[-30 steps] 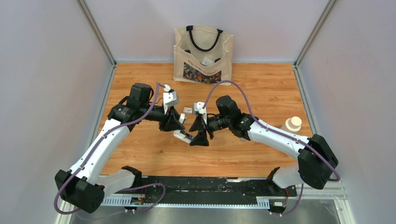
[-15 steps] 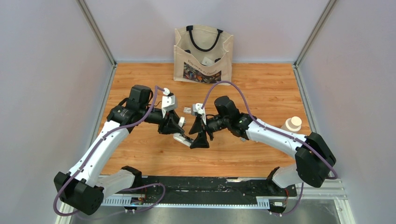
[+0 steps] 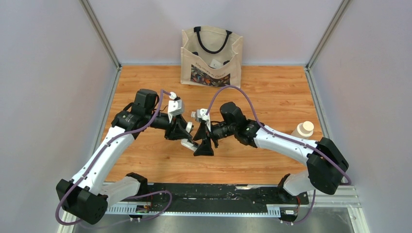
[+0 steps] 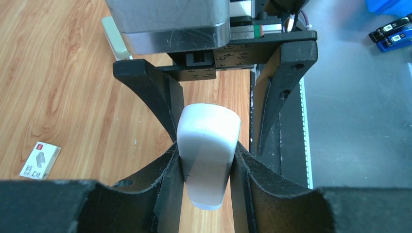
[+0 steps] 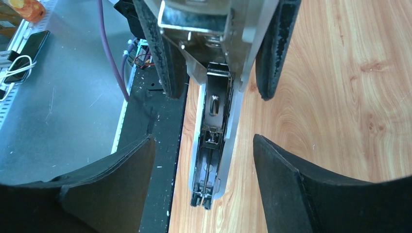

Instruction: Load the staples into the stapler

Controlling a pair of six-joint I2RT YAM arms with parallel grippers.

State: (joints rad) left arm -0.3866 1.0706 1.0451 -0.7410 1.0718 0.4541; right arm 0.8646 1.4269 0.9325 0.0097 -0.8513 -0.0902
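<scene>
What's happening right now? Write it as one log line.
left gripper: shut on stapler | right gripper: open around its open track | staples: not seen

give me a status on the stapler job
Left pincer shut on the white stapler. Right pincer open, straddling its open tray, not touching. Nothing blocks the tray; staple box lies off to the side.

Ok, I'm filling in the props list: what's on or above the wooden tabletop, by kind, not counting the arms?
Tote bag: 1
Bottle: 1
Stapler: 1
Staple box: 1
Pale green-grey object: 1
Total: 5
</scene>
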